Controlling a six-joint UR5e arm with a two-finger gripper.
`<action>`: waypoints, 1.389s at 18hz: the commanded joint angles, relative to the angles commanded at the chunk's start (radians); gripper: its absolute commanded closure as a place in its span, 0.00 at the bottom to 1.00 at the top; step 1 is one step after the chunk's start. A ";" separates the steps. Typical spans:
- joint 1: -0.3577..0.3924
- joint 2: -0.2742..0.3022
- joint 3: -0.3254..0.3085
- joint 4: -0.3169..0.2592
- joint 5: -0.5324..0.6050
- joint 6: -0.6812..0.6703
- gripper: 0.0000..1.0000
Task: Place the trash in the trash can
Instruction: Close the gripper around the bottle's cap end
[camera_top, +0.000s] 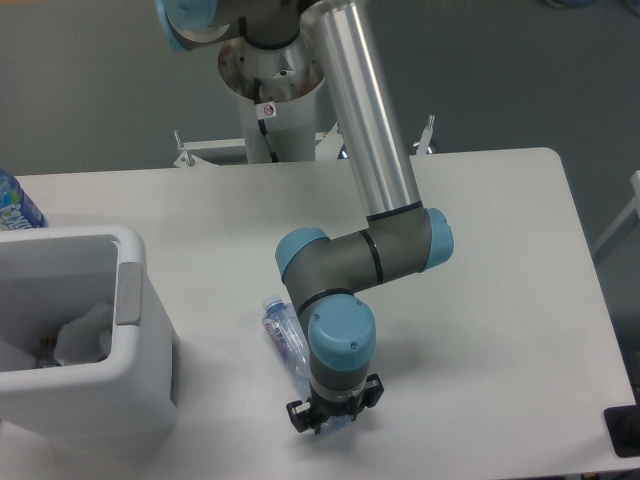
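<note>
The clear crinkled bottle (282, 333) lies on its side on the table, white cap pointing to the far left. My gripper (329, 420) points straight down over the bottle's near end. The fingers show below the wrist, closing on the bottle. The crumpled white tissue (85, 335) rests inside the trash can (130, 292), a white boxy bin at the left edge, well to the left of the gripper.
A blue-labelled water bottle (14, 204) stands behind the bin at the far left. The arm's base column (272, 100) rises behind the table. A dark object (625, 430) sits past the table's right front corner.
</note>
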 joint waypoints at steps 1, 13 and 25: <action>0.000 0.002 0.000 -0.002 0.012 0.003 0.41; 0.000 0.047 0.008 -0.012 0.040 0.058 0.41; 0.031 0.126 0.124 -0.002 0.019 0.143 0.41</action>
